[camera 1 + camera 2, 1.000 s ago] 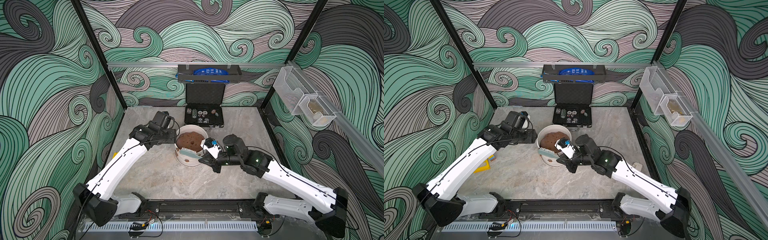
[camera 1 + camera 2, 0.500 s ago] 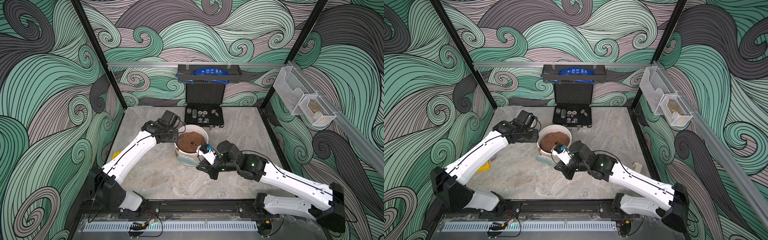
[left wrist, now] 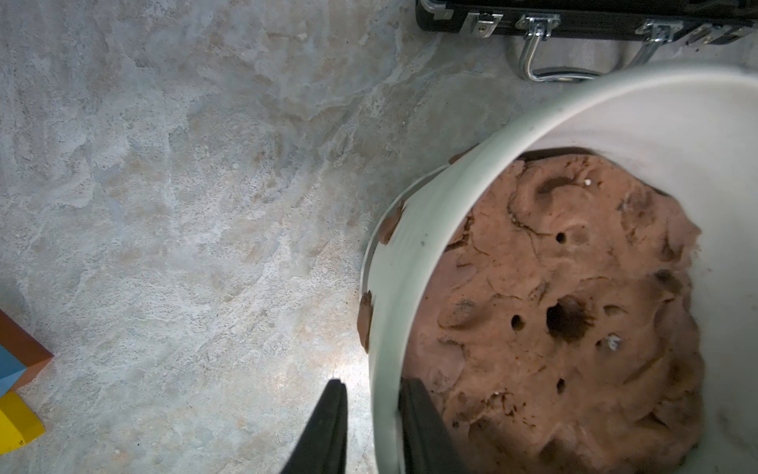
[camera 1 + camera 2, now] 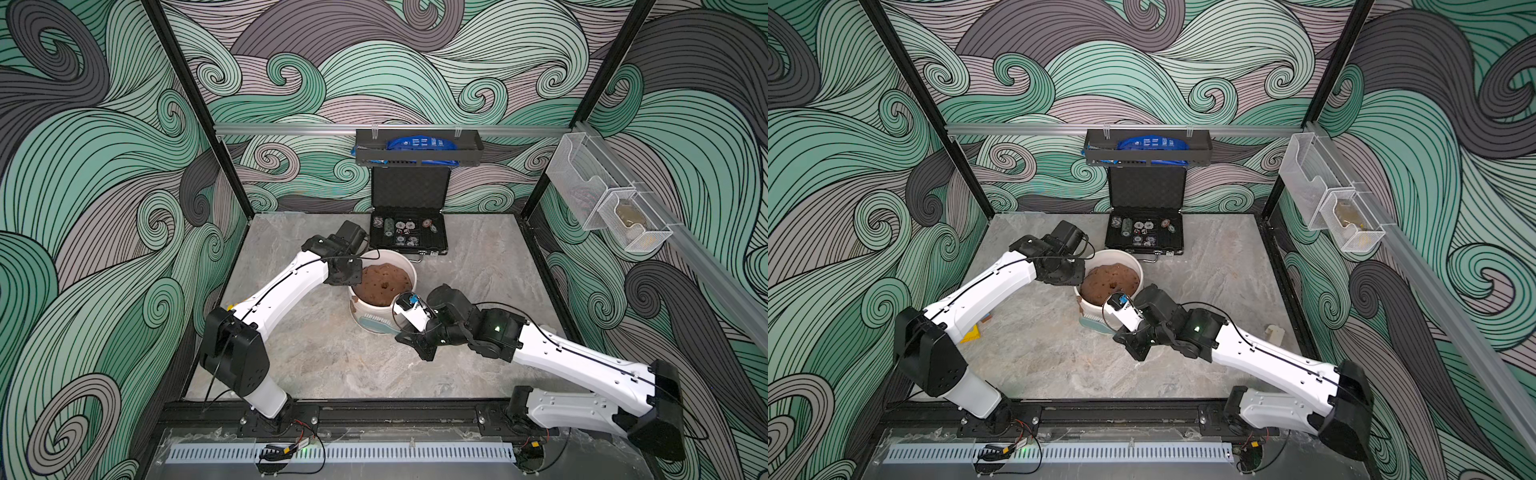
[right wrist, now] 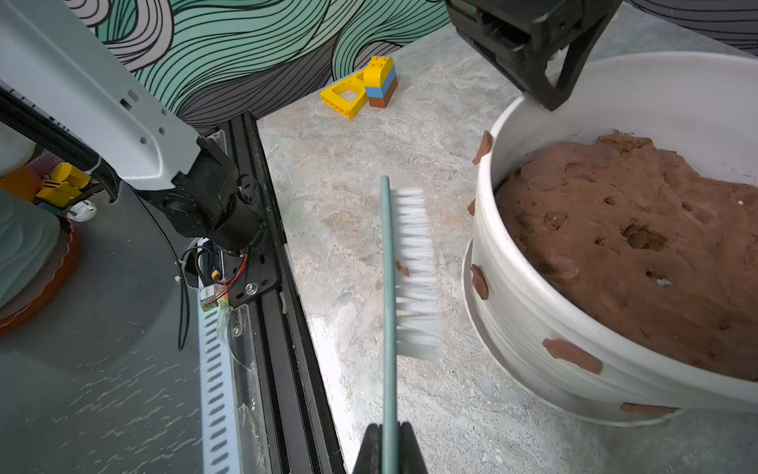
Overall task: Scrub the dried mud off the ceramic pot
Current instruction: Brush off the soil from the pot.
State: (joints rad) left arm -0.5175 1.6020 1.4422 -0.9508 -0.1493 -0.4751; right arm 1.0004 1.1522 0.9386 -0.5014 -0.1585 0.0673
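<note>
The ceramic pot (image 4: 365,318) (image 4: 1090,306) is white and ribbed and stands mid-table, filled with a brown mound (image 4: 384,284). Reddish-brown patches of dried mud (image 5: 479,281) (image 3: 364,316) stick to its outer wall. My left gripper (image 3: 373,381) (image 4: 351,277) straddles the pot's left rim (image 3: 410,287). One finger is inside against the wall and the other is outside with a small gap, so it is open. My right gripper (image 5: 389,427) (image 4: 402,333) is shut on the handle of a teal brush (image 5: 389,287) (image 4: 376,323). The white bristles (image 5: 416,271) face the pot's near wall, a little apart from it.
An open black case of poker chips (image 4: 409,237) lies just behind the pot. Yellow, blue and brown toy bricks (image 5: 361,90) (image 4: 971,332) sit by the left wall. A small white object (image 4: 1275,332) lies near the right wall. The black base rail (image 5: 283,328) runs along the table's front edge.
My left arm has swung in to the pot's left rim and its jaws have narrowed around it. My right gripper has carried the brush lower along the pot's near side.
</note>
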